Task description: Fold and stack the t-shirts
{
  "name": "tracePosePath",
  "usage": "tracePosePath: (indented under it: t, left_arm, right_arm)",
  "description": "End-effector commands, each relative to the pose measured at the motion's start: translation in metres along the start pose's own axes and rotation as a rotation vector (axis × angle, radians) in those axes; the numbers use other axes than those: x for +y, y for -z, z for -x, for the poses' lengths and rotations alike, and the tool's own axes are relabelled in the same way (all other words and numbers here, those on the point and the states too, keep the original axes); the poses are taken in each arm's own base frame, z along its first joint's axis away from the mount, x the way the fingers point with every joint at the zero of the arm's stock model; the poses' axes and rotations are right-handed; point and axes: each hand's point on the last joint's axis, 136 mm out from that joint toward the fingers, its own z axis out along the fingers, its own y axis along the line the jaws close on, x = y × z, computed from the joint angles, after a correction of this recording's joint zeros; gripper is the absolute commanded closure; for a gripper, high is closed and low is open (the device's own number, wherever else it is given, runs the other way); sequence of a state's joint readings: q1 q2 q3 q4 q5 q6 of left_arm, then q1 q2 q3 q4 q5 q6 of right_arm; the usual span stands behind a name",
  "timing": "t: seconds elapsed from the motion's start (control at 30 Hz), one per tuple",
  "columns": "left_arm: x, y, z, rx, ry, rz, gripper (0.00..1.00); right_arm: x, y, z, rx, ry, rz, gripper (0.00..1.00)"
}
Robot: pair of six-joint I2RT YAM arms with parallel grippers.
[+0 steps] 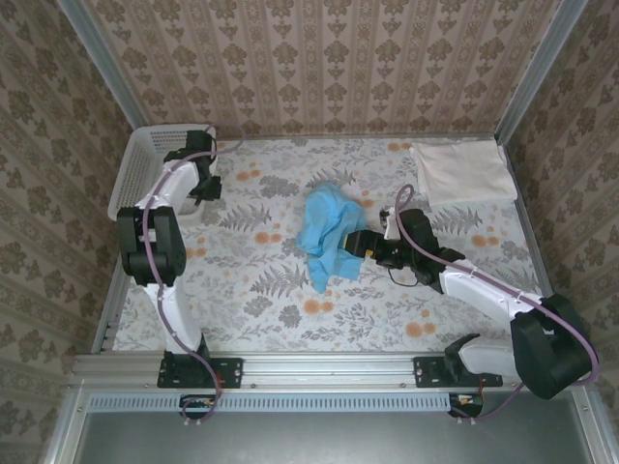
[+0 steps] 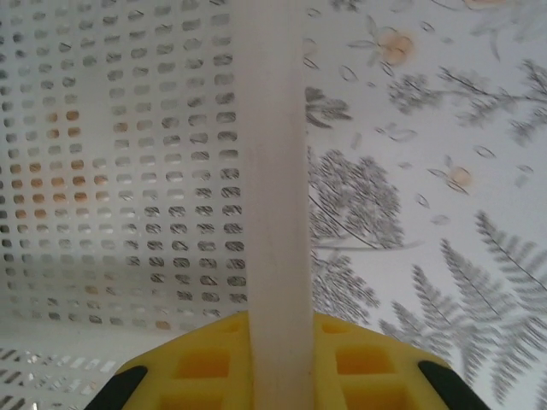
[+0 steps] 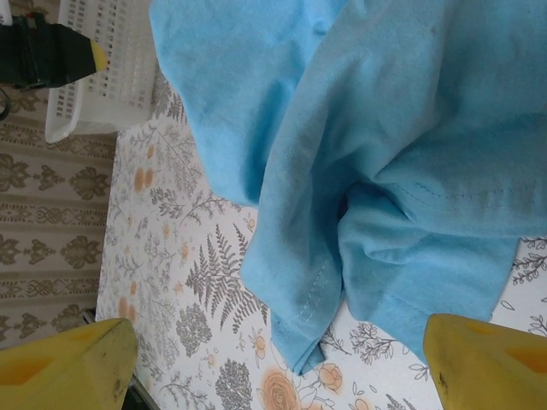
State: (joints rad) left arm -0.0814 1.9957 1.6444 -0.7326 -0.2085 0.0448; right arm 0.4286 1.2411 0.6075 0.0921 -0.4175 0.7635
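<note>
The light blue t-shirt (image 1: 329, 230) lies crumpled in the middle of the table; its hem and folds (image 3: 385, 154) hang close in front of my right wrist camera. My right gripper (image 1: 356, 243) sits at the shirt's right edge, open (image 3: 282, 354), its yellow fingers wide apart with cloth and table between them. The cream-white t-shirt (image 1: 464, 171) lies folded flat at the back right. My left gripper (image 1: 201, 184) is at the white mesh basket (image 1: 135, 179), shut (image 2: 273, 367) on the basket's rim (image 2: 269, 171), which runs straight up between the yellow fingers.
The floral tablecloth (image 1: 280, 290) is bare in front of the blue shirt. The basket (image 3: 102, 68) stands at the table's back left corner, with the left gripper (image 3: 51, 55) beside it. Walls close the table on three sides.
</note>
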Motion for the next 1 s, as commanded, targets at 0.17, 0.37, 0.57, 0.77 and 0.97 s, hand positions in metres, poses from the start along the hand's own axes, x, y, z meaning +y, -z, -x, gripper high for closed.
tracePosePath:
  t: [0.17,0.37,0.57,0.77,0.97]
  left_arm:
    - [-0.003,-0.02,0.042,-0.025,-0.093,0.037,0.97]
    - [0.017,-0.018,0.059,-0.038,-0.085,0.113,0.88]
    - [0.033,-0.001,0.068,-0.068,-0.029,0.16,0.39]
    - [0.006,0.076,0.088,-0.168,0.004,0.105,0.09]
    - [-0.085,0.195,0.074,-0.315,0.023,-0.091,0.11]
  right_arm:
    - [-0.002,-0.005,0.003,-0.021,-0.002,-0.004,0.12]
    - [-0.004,-0.007,0.003,-0.017,-0.008,-0.014,0.12]
    - [-0.006,-0.007,0.004,-0.021,-0.012,-0.03,0.11]
    - [-0.014,-0.002,0.006,-0.028,-0.027,-0.095,0.11]
    - [-0.025,0.007,0.005,-0.013,-0.043,-0.194,0.17]
